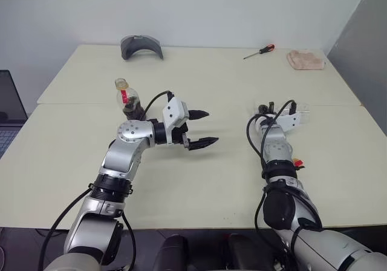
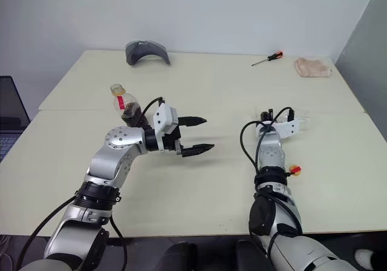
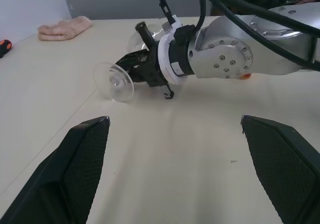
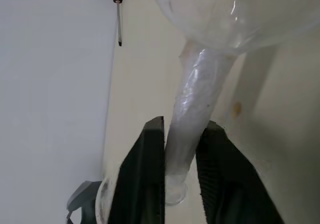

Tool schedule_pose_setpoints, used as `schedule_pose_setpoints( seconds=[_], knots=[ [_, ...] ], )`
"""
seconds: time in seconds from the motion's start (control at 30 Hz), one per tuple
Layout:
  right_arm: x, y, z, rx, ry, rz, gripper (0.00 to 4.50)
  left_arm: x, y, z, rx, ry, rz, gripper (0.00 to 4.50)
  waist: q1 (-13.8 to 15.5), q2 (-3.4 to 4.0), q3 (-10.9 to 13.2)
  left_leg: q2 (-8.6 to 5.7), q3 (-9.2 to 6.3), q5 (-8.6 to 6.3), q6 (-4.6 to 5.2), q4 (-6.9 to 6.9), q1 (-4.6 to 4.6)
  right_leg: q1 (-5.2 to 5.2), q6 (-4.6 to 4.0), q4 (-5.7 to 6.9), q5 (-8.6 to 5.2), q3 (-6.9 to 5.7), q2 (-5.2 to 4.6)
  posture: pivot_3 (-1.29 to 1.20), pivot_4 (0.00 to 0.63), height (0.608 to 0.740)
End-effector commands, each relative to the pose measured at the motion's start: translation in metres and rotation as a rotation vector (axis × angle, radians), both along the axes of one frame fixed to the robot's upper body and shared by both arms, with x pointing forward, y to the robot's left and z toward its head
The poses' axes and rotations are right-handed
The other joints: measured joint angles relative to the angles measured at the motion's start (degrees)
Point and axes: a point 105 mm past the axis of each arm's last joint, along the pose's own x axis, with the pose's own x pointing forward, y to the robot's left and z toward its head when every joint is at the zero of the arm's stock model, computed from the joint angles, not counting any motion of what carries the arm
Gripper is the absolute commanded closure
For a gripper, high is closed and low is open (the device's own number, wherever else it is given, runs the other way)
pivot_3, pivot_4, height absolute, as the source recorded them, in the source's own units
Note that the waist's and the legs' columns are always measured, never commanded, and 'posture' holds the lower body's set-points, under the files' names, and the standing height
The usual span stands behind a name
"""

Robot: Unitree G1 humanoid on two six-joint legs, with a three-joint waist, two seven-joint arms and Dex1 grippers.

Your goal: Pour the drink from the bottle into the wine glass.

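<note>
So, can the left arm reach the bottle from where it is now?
Probably yes: the bottle stands just behind the left arm's wrist, nothing between, but the open left tool points away from it and must turn back.

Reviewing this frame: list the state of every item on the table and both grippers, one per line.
wine glass: lying on its side, stem clamped, empty
right gripper: shut on the stem
left gripper: open, empty
bottle: upright, uncapped, little dark drink inside
screwdriver: lying flat
cloth: crumpled
</note>
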Motion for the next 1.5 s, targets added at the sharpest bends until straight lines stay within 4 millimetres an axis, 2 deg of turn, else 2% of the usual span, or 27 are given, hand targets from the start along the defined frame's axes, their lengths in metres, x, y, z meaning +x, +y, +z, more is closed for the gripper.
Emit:
schedule_pose_setpoints(
  seconds=[0.03, 0.17, 0.27, 0.37, 0.47, 0.6, 0.8, 0.93, 1.07, 1.3, 1.5],
  knots=[
    [-0.005, 0.019, 0.036, -0.043, -0.146, 0.117, 4.36, -0.002, 0.002, 0.010, -0.021, -0.033, 0.013, 0.00, 0.0, 0.05, 0.0, 0.01, 0.00, 0.00, 0.00, -0.02, 0.00, -0.01, 0.00, 0.00, 0.00, 0.00, 0.00, 0.00, 0.150, 0.740],
    [-0.029, 0.047, 0.054, -0.278, -0.242, 0.320, 4.36, 0.000, 0.012, 0.011, -0.046, -0.023, 0.071, 0.00, 0.0, 0.23, 0.1, 0.02, -0.02, 0.00, 0.00, -0.03, -0.10, -0.09, -0.04, 0.00, -0.03, -0.02, -0.01, 0.00, 0.150, 0.740],
    [-0.052, 0.063, 0.057, -0.668, -0.332, 0.444, 4.36, -0.002, 0.022, 0.009, -0.058, -0.014, 0.112, 0.00, 0.0, 0.26, 0.2, 0.02, -0.04, -0.01, 0.01, -0.03, -0.14, -0.11, -0.05, -0.01, -0.04, -0.04, -0.01, 0.00, 0.150, 0.740],
    [-0.077, 0.080, 0.050, -1.175, -0.496, 0.528, 4.36, -0.012, 0.037, 0.004, -0.060, 0.004, 0.127, 0.00, 0.0, 0.27, 0.2, -0.02, -0.04, -0.01, 0.02, 0.01, -0.15, -0.11, -0.04, -0.01, -0.04, -0.03, -0.01, 0.00, 0.150, 0.740],
    [-0.091, 0.092, 0.044, -1.341, -0.633, 0.555, 4.36, -0.023, 0.051, -0.002, -0.056, 0.057, 0.122, 0.00, -0.1, 0.26, 0.2, 0.02, -0.09, -0.01, 0.02, -0.02, -0.12, -0.11, -0.03, -0.06, -0.06, -0.04, 0.09, 0.00, 0.150, 0.740],
    [-0.094, 0.102, 0.040, -1.380, -0.729, 0.580, 4.36, -0.031, 0.060, -0.003, -0.057, 0.084, 0.133, 0.00, 0.1, 0.24, 0.2, 0.06, -0.23, -0.01, 0.01, 0.00, -0.12, -0.10, -0.06, 0.01, -0.07, -0.15, 0.16, 0.00, 0.150, 0.740],
    [-0.082, 0.125, 0.035, -1.324, -0.819, 0.586, 4.36, -0.041, 0.070, 0.005, -0.091, 0.093, 0.188, 0.00, 0.1, 0.23, 0.2, 0.04, -0.24, 0.00, -0.01, 0.03, -0.12, -0.05, -0.06, -0.02, -0.07, -0.14, 0.13, 0.00, 0.150, 0.740],
    [-0.076, 0.143, 0.023, -1.314, -0.833, 0.633, 4.36, -0.046, 0.076, 0.009, -0.103, 0.092, 0.242, 0.00, 0.1, 0.23, 0.2, 0.05, -0.26, 0.02, -0.04, 0.02, -0.11, -0.05, -0.07, -0.01, -0.06, -0.14, 0.13, 0.00, 0.150, 0.740],
    [-0.072, 0.148, 0.006, -1.337, -0.809, 0.677, 4.36, -0.048, 0.078, 0.012, -0.111, 0.086, 0.267, 0.00, 0.2, 0.24, 0.2, 0.05, -0.26, 0.05, -0.09, 0.02, -0.10, -0.04, -0.08, 0.00, -0.06, -0.15, 0.12, 0.00, 0.150, 0.740],
    [-0.069, 0.146, -0.013, -1.371, -0.777, 0.728, 4.36, -0.050, 0.080, 0.015, -0.112, 0.099, 0.278, 0.00, 0.2, 0.24, 0.2, 0.02, -0.25, 0.09, -0.15, 0.01, -0.06, -0.02, -0.08, 0.02, -0.06, -0.16, 0.08, 0.00, 0.150, 0.740],
    [-0.071, 0.143, -0.018, -1.390, -0.788, 0.759, 2.32, -0.050, 0.080, 0.018, -0.100, 0.087, 0.285, 0.00, 0.2, 0.23, 0.2, 0.02, -0.25, 0.12, -0.21, -0.01, -0.02, 0.01, -0.08, 0.02, -0.06, -0.16, 0.08, 0.00, 0.150, 0.740]
  ],
)
